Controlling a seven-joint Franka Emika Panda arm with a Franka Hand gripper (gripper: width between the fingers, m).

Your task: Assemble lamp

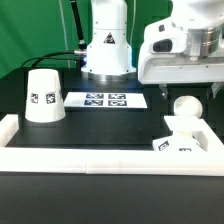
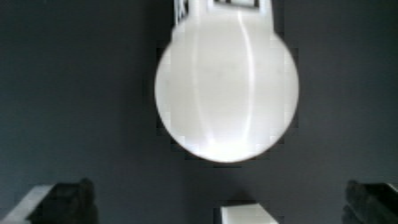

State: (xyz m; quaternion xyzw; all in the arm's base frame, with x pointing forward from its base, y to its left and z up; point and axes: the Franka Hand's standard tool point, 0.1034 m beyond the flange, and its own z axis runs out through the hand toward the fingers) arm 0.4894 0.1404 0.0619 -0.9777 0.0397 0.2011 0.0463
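The white round-topped bulb rests on the table just behind the flat square base at the exterior view's right. My gripper hangs just above the bulb, open and empty, with its dark fingers spread wide. In the wrist view the bulb is a large white oval ahead of the gripper. Both fingertips sit far apart and touch nothing. The tapered shade stands mouth down at the exterior view's left, with a tag facing the camera.
The marker board lies flat between the shade and the bulb. A white wall runs along the front and the left side of the black table. The robot's pedestal stands behind the marker board.
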